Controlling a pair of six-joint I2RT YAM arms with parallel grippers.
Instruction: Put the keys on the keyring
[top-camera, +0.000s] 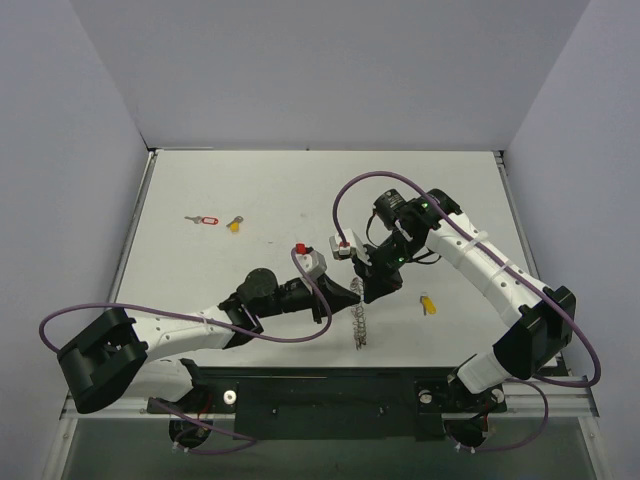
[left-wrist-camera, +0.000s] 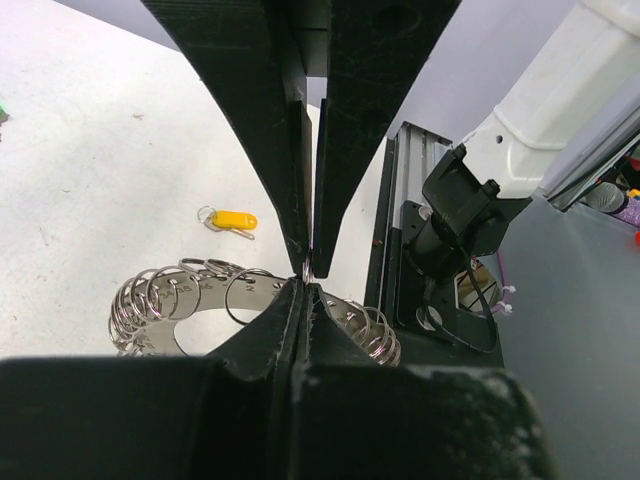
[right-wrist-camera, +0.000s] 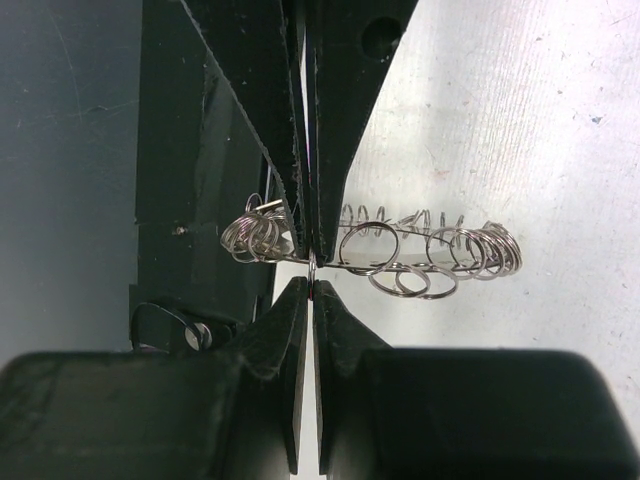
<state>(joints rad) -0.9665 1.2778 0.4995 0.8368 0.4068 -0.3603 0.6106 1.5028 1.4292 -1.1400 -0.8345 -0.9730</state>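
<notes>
The left gripper (left-wrist-camera: 310, 272) and right gripper (right-wrist-camera: 312, 265) both clamped the hanging keyring (right-wrist-camera: 420, 255); the nearest yellow key (top-camera: 428, 305) lay rightward, nearer the right arm (top-camera: 490, 275).

red-tag key (top-camera: 205, 219) 1 | yellow keys (top-camera: 235, 224) (top-camera: 428, 304) 2 | keyring (top-camera: 360, 326) 1 | robot arms (top-camera: 190, 331) (top-camera: 482, 266) 2

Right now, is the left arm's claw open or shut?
Shut: the left gripper has its fingers pressed together, nipping a link of the keyring.
</notes>
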